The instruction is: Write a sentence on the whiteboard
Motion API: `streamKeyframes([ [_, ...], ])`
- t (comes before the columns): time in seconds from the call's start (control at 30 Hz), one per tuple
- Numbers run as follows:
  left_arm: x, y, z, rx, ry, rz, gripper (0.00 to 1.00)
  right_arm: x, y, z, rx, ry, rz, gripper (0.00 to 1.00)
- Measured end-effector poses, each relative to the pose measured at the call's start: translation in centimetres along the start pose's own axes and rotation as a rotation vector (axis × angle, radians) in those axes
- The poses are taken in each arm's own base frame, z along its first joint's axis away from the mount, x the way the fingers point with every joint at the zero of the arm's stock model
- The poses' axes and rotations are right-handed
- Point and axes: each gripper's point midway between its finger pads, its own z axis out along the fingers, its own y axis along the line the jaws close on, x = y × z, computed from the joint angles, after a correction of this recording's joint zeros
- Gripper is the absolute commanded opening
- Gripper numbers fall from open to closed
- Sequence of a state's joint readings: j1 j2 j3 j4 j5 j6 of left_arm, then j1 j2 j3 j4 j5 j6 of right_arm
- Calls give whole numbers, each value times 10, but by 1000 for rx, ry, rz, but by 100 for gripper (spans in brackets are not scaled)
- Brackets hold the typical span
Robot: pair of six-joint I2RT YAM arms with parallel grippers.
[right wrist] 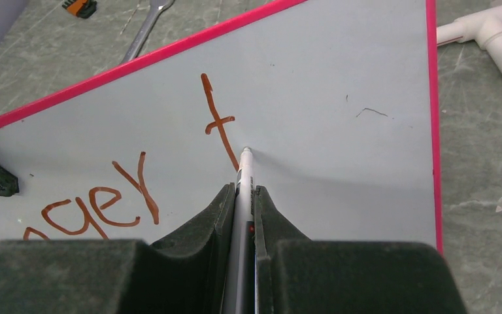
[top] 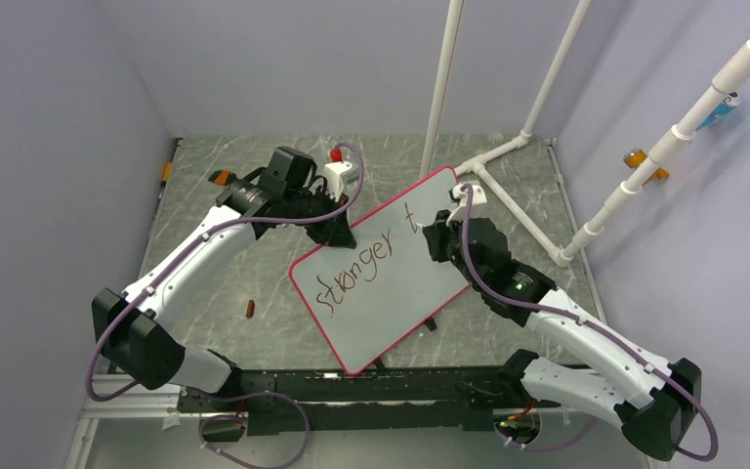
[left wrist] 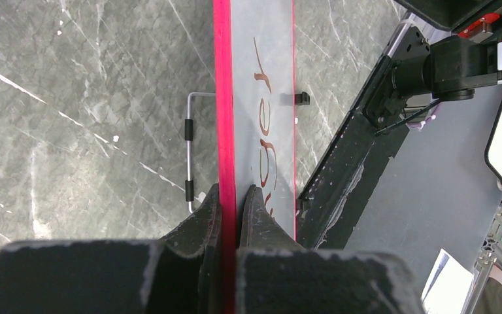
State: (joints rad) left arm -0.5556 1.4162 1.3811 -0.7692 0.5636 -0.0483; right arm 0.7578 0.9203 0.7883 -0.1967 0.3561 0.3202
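We see the pink-rimmed whiteboard (top: 405,298), its dark-red sentence (top: 354,274) reading "stronger t"; left gripper (left wrist: 230,195) clamps its rim, right gripper (right wrist: 242,191) pinches a marker (right wrist: 244,169).

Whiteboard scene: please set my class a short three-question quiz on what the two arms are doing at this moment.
1. True or false: the left gripper is shut on the edge of the whiteboard.
2. What does the right gripper hold? A an eraser, B a marker, C a ruler.
3. Fill in: the sentence so far reads "____ t".

Key: 1 true; 2 B; 3 stronger.
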Motion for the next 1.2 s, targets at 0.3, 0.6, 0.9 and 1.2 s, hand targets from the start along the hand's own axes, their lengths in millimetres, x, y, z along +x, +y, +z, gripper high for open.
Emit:
streamKeyframes([
  [0.3,-1,-2,1,8,-4,5,0,-5,-1,-6,3,4,-8,0],
  [0.6,-2,-2,1,9,-6,6,0,-38,2,-25,-25,-95,35,0],
  [0.9,-2,-2,1,9,-6,6,0,-35,6,-1,5,-69,15,0],
  [1.2,-2,-2,1,10,-6,7,0,-51,8,9,28,-106,6,0],
])
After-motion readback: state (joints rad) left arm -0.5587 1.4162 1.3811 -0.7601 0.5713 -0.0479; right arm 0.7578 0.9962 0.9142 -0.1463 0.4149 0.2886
